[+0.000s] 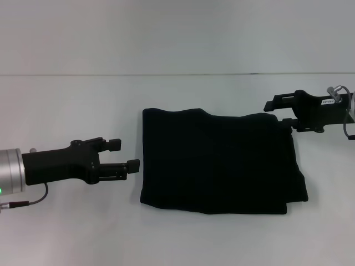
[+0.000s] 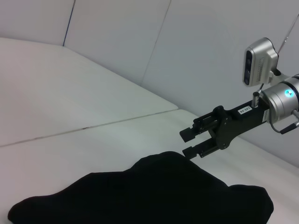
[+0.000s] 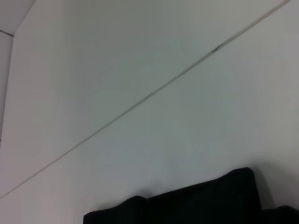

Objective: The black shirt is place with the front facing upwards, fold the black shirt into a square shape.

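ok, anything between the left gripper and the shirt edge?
Nothing visible. The left gripper, open, sits just off the left edge of the black shirt, only bare table between. The right gripper is at the far right corner.

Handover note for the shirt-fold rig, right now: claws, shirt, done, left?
Left claw: open, empty, just off the black shirt's left edge, not touching.
Right claw: open, empty, at the shirt's far right corner; contact unclear.
Shirt: lying on the white table between the claws, already folded into a compact, roughly rectangular stack; no lettering or label showing.
Done: the main folds.
Left: probably only a check that the shape is square enough; the near right edge shows offset layers that may want tidying.
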